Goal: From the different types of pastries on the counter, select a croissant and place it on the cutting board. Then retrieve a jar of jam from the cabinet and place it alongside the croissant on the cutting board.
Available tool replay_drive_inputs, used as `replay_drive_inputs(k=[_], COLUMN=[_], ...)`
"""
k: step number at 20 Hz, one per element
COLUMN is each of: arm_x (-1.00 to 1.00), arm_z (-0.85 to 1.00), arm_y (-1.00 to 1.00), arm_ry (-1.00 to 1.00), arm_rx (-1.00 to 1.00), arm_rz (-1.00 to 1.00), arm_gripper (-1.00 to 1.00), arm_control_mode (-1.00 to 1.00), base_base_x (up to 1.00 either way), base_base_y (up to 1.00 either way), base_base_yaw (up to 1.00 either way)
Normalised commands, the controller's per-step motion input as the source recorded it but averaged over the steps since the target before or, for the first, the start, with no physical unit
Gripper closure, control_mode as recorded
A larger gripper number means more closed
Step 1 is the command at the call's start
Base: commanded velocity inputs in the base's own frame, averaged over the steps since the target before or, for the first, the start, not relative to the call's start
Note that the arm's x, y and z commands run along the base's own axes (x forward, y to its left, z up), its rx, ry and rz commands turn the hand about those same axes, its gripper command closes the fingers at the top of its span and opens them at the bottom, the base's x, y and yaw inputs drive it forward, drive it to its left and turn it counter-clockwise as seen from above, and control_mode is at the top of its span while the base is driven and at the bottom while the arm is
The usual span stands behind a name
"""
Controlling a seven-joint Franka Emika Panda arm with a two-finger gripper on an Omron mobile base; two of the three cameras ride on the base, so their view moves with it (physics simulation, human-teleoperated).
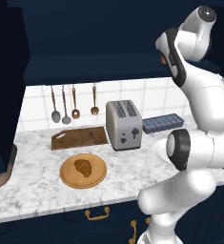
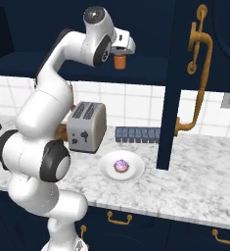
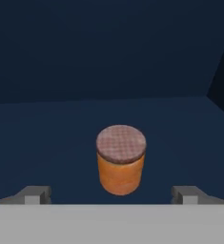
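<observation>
Your hand [image 3: 111, 194] is spread wide, raised up at the cabinet [image 2: 150, 29], and nothing is pinched between its fingers [image 3: 36, 194]. You see the jar of jam [image 3: 120, 165] upright on the cabinet floor, centred just ahead of the fingertips and apart from both. Down on the counter [image 1: 32, 186], the croissant [image 1: 83, 167] lies on the round plate [image 1: 68, 178], near the cutting board [image 1: 79, 137].

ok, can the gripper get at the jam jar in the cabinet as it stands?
Probably yes. The gripper is open, its fingertips wide apart either side of the jam jar, which stands upright alone on the cabinet shelf with nothing between them.
</observation>
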Motion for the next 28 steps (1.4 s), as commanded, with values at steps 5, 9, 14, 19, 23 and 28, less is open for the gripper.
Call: replay_drive_inputs(k=[5, 9, 14, 19, 23, 28], arm_x=[0.02, 0.09, 0.26, 0.36, 0.15, 0.14], arm_z=[-0.26, -0.21, 0.0, 0.0, 0.0, 0.0], arm_y=[-0.02, 0.01, 0.0, 0.0, -0.02, -0.03], arm_ry=[-0.02, 0.0, 0.01, 0.03, 0.01, 0.01], arm_rx=[0.0, 0.0, 0.0, 0.0, 0.0, 0.0], arm_rz=[-0.01, 0.0, 0.0, 0.0, 0.0, 0.0], arm_gripper=[-1.0, -1.0, -1.0, -1.0, -1.0, -1.0], arm_control_mode=[-1.0, -1.0, -1.0, -1.0, -1.0, -1.0], base_base_x=[0.0, 0.0, 0.0, 0.0, 0.0, 0.0], base_base_y=[0.0, 0.0, 0.0, 0.0, 0.0, 0.0], base_base_yaw=[0.0, 0.0, 0.0, 0.0, 0.0, 0.0])
